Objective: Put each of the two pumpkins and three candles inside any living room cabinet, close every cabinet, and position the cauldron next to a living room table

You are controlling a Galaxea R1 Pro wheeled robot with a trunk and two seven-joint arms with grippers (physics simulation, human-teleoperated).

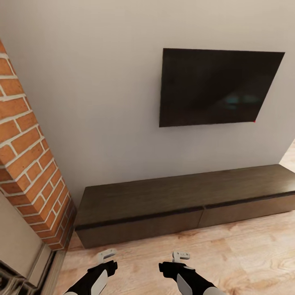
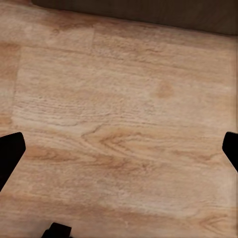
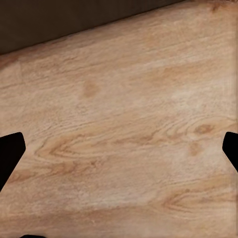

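The cabinet (image 1: pixel 180 196), a long low dark brown unit, runs along the white wall ahead of me, and its two visible drawer fronts sit flush and shut. Low over the wooden floor in front of it hang my left gripper (image 1: pixel 105 256) and my right gripper (image 1: pixel 180 257). Both are open with nothing between their fingers. In the left wrist view the black fingertips (image 2: pixel 9 153) stand wide apart over bare floorboards, with the cabinet's base (image 2: pixel 148 10) at the far edge. The right wrist view has the same spread fingertips (image 3: pixel 10 153) and cabinet base (image 3: pixel 59 20). The pumpkins, candles, cauldron and table are out of view.
A black TV (image 1: pixel 217 88) hangs on the wall above the cabinet. A red brick column (image 1: pixel 28 164) stands close on my left, reaching the floor beside the cabinet's left end. Light wooden floor (image 1: pixel 246 254) stretches to the right in front of the cabinet.
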